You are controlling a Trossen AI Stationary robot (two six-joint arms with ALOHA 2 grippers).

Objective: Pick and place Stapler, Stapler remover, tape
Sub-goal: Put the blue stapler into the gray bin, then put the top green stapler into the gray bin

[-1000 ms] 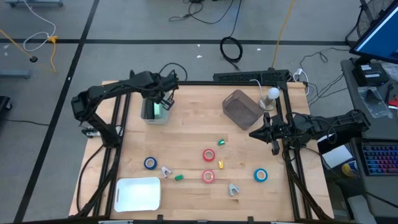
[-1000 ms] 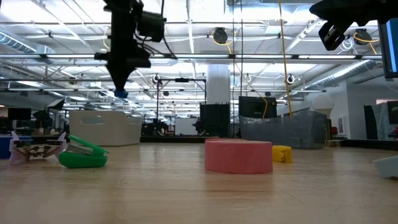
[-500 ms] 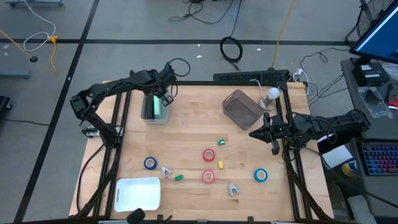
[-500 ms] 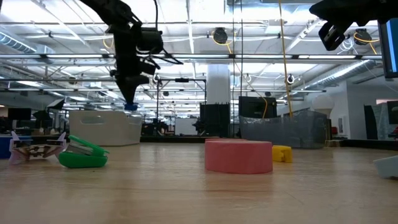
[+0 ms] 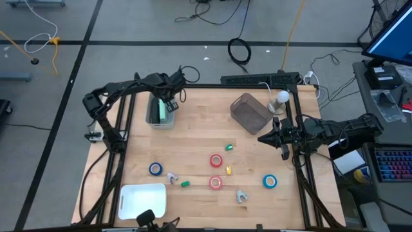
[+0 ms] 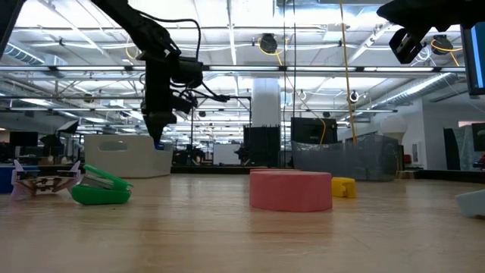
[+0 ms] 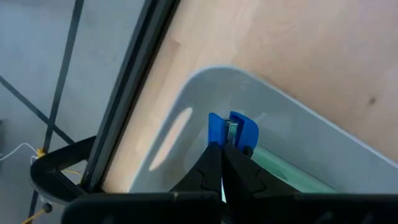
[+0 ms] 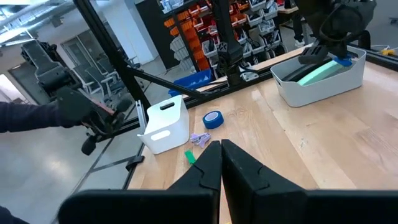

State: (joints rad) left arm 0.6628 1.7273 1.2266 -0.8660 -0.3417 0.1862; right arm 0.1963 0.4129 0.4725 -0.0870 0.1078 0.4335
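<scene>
My left gripper (image 5: pixel 169 104) hangs over the white bin (image 5: pixel 156 123) at the table's far left, shut on a small blue stapler (image 7: pixel 233 127). A pale green item (image 8: pixel 317 76) lies inside that bin. On the near half of the table lie two red tape rolls (image 5: pixel 216 160) (image 5: pixel 216 183), two blue ones (image 5: pixel 155 169) (image 5: pixel 270 182), a green stapler (image 5: pixel 185 184), another green one (image 5: pixel 228 147), a yellow one (image 5: pixel 228 170) and two staple removers (image 5: pixel 171 176) (image 5: pixel 241 196). My right gripper (image 5: pixel 262 137) waits shut near the table's right edge. My left gripper pinches the blue stapler's upper end (image 7: pixel 219 138) between its two fingertips, coming from above and pointing down. The stapler hangs below the fingers (image 6: pixel 158 142), lifted clear, just above the bin's inside.
A dark see-through bin (image 5: pixel 250 112) stands far right of centre, with a white bulb-shaped thing (image 5: pixel 281 98) beside it. Another white bin (image 5: pixel 143 200) sits at the near left corner. Black frame rails run along the table's edges. A person's gloved hand (image 8: pixel 74 111) shows beyond the table.
My left gripper has come down toward the far-left bin, carrying the blue stapler with it and staying shut on it. The arm has tipped and its elbow has swung toward the table's far edge.
</scene>
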